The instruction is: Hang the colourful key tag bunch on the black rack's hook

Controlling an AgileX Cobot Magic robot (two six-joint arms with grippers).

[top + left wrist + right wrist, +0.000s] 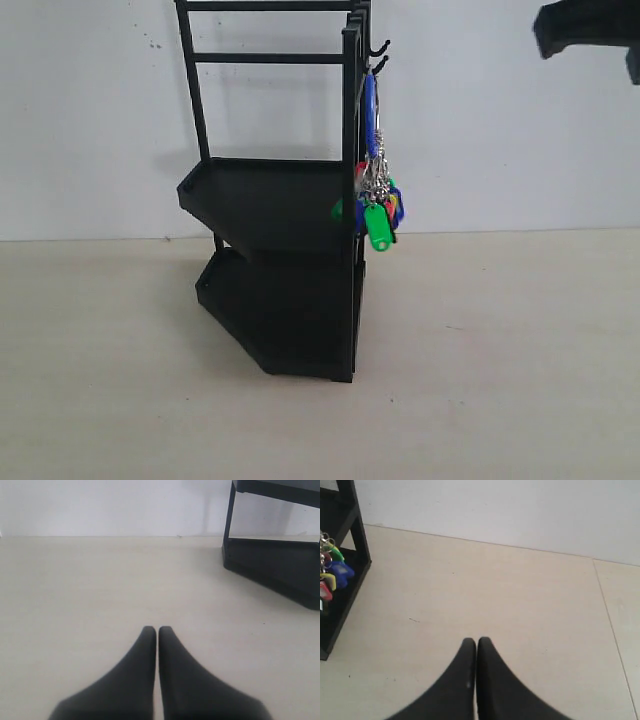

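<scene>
The black rack stands mid-table in the exterior view. From the hook at the top of its right upright hangs the colourful key tag bunch by its blue loop, free of any gripper. The right wrist view catches the bunch beside the rack's upright. My right gripper is shut and empty, well away from the bunch; only a dark arm part shows at the exterior view's top right. My left gripper is shut and empty over bare table, with the rack's base off to one side.
A pale table surrounds the rack, with a white wall behind it. A thin seam runs across the tabletop in the right wrist view.
</scene>
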